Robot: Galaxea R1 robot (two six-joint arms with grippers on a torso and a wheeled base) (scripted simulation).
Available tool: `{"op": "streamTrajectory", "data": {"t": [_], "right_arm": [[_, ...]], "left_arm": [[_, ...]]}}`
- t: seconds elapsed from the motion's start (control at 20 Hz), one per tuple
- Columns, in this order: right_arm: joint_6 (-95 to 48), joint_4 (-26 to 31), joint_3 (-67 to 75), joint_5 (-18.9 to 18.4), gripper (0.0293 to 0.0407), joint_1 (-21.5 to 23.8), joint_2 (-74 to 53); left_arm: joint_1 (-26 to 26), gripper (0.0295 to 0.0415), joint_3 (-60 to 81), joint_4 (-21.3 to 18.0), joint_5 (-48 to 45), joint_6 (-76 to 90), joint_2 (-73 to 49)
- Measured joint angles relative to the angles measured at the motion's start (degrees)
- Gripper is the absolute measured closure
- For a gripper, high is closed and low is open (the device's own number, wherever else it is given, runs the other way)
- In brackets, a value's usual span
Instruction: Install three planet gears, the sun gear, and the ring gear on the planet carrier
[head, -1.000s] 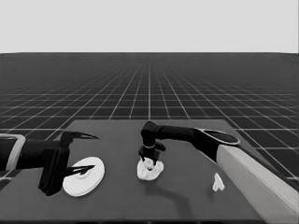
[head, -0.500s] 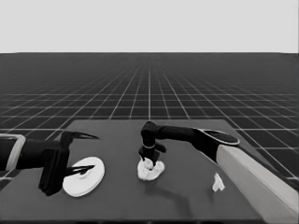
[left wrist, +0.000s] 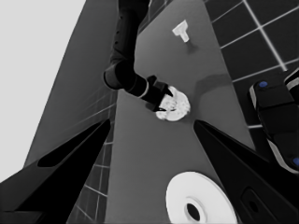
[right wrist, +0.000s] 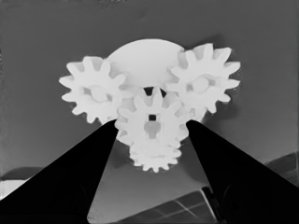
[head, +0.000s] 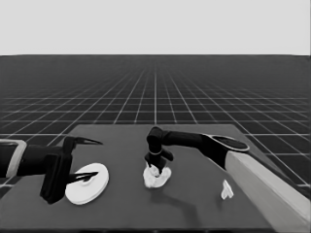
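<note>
— How's the light?
— Even and soft. The table (head: 194,204) stays dim, the band above the horizon pale.
— Shadows?
— A faint one stretches across the table below the right arm (head: 194,141); another sits beside the thin white piece (head: 226,190).
— Glare?
— None; the white parts read flat.
</note>
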Motion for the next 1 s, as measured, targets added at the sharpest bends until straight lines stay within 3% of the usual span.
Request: {"op": "streamTrajectory", "data": {"t": [1.0], "right_arm": [[12.0, 0.0, 0.0, 0.0, 0.039, 0.0, 0.0]], "left_arm": [[0.0, 0.0326, 0.0, 0.0, 0.0, 0.0, 0.0]]}}
